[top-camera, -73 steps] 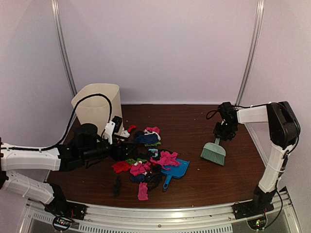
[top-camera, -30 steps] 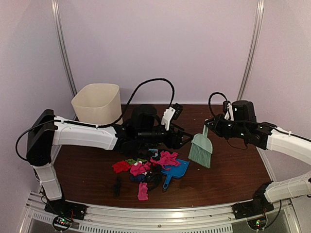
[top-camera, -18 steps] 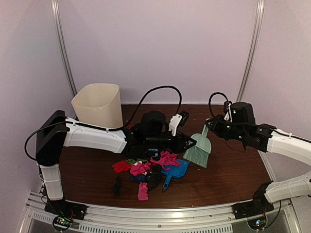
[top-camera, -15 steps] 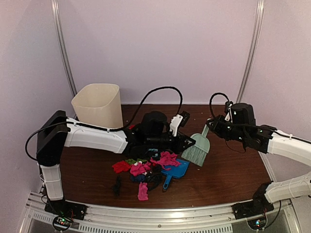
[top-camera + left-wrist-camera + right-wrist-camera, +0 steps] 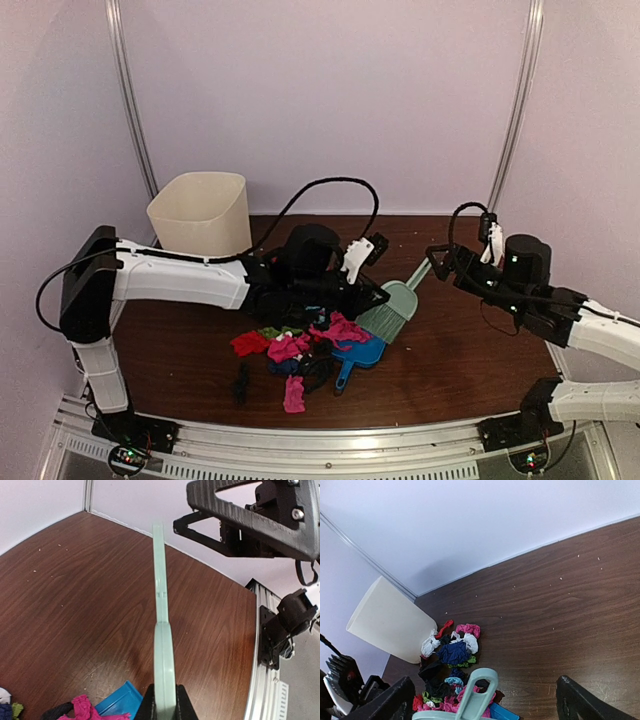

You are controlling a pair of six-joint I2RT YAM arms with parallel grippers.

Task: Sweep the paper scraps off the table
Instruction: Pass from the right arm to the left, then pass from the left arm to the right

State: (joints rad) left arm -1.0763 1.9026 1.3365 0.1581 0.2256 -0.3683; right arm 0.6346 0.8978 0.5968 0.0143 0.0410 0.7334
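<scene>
The paper scraps [image 5: 300, 347], small crumpled bits in pink, red, dark blue, black, green and white, lie heaped on the near middle of the dark reddish-brown wood-grain table [image 5: 470, 350]. Several rest on or against the mouth of the blue plastic dustpan [image 5: 362, 352]. The right wrist view shows more of them strewn back toward the foot of the cream plastic waste bin [image 5: 200, 213].

The pale green hand brush [image 5: 388, 312] is held over the dustpan's far edge. Its bristles point down and its handle tilts up and away toward the right side. Whether the bristles touch the wood I cannot tell.

The left gripper [image 5: 378, 297] reaches across above the heap and pinches the brush low on its body. In the left wrist view the two black fingers [image 5: 150, 707] press on either face of the thin edge-on plastic. Holding it so low probably leaves the handle free for a new grip.

The right gripper [image 5: 438, 259] sits beyond the handle's tip with its fingers spread wide. The looped end of the handle lies between them, touching neither.

The brush looks held up between the grippers for a change of grip, not placed to sweep. No sweeping stroke looks done yet, and the dustpan is unheld, so a hard push could shove it along instead of loading it.
</scene>
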